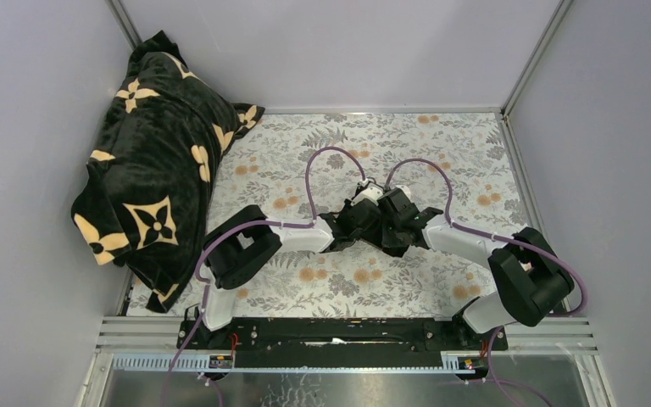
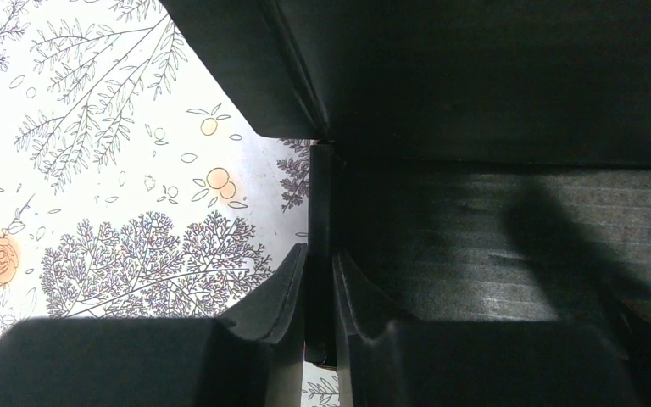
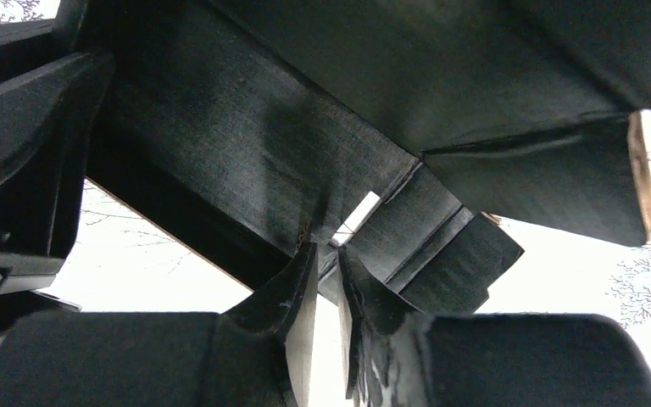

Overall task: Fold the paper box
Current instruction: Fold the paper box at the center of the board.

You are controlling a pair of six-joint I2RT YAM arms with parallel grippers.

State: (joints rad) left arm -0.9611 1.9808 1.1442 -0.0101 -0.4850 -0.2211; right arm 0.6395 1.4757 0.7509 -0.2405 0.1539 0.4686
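Where the two arms meet, about midway between the left and right edges of the worktop (image 1: 441,153), the paper box (image 1: 386,222) is held as a partly folded piece of matte black card. Its panels and flaps stand at different angles. Whether any part of it rests on the floral cover cannot be told.

In the left wrist view, a thin upright edge of the paper box (image 2: 492,229) is seen pinched by the left gripper (image 2: 319,292). The fingers (image 2: 280,292) are drawn almost together, with only the card between them. A broad dark panel lies to the right of that edge.

In the right wrist view, a creased corner of the paper box (image 3: 246,136) is near the right gripper (image 3: 328,292), whose fingers (image 3: 364,297) are slightly apart and not closed on the card. A flap with a brown cut edge is seen at the upper right.

From above, the left gripper (image 1: 345,227) and the right gripper (image 1: 411,229) are seen at opposite sides of the box, and purple cables (image 1: 314,178) arch over them.

A black plush blanket (image 1: 157,170) with cream flower motifs is heaped at the far left corner.
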